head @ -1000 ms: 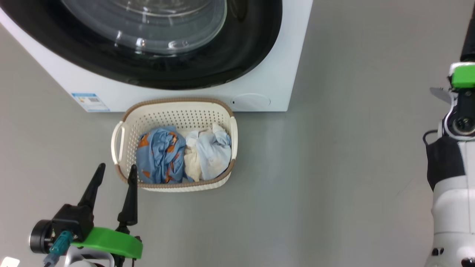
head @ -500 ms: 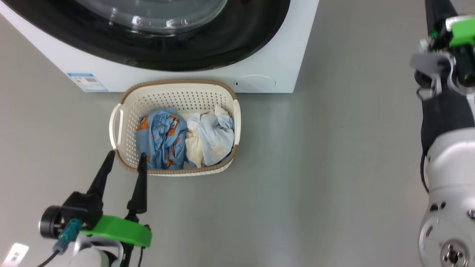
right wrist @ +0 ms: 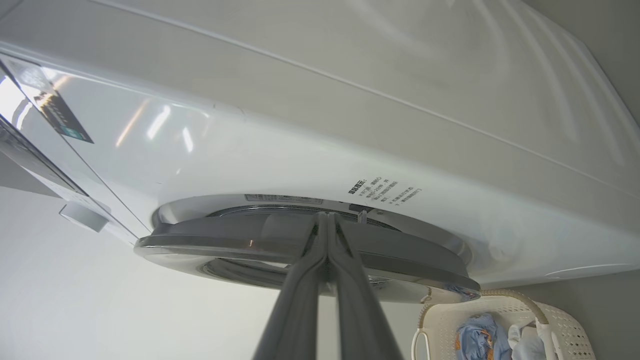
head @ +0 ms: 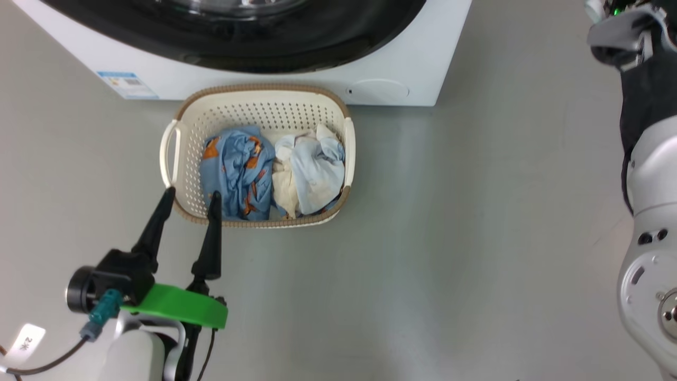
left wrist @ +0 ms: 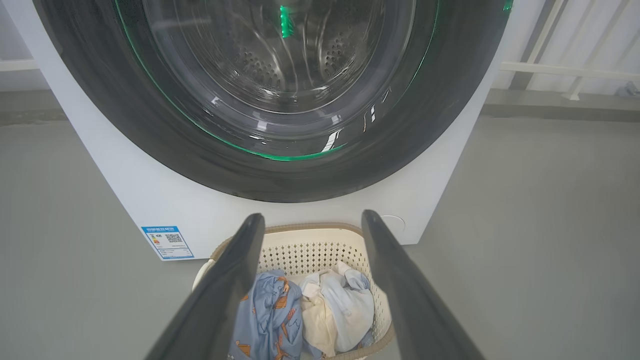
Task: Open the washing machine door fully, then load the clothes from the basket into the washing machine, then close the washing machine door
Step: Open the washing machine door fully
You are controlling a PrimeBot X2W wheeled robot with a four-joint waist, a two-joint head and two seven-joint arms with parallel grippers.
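Door: The washing machine door (left wrist: 275, 95), round and glossy black with a clear bulging window, stands slightly ajar from the front of the washing machine (head: 423, 63). I judge it not yet fully open.
Door's edge: In the right wrist view its silvery rim (right wrist: 200, 240) runs across from 9 o'clock to 3 o'clock. A narrow gap shows between it and the white front.
Right hand: The right hand (right wrist: 327, 217) has its fingers pressed together and holds nothing. It points to 12 o'clock, tips square onto that rim. Whether they touch it or stop just short, I cannot tell.
Left hand: The left hand (head: 191, 192), fingers spread and empty, hangs low at the basket's 7 o'clock corner. The door lies at its 12 o'clock, well apart.
Basket: The basket (head: 259, 87) stands on the floor (head: 449, 238) at the machine's 6 o'clock, just beside its foot. The clothes (head: 270, 174) are inside it.
Nearer arm: The right hand is much the nearer to the door. It is probably the one to draw the door outward by its edge.
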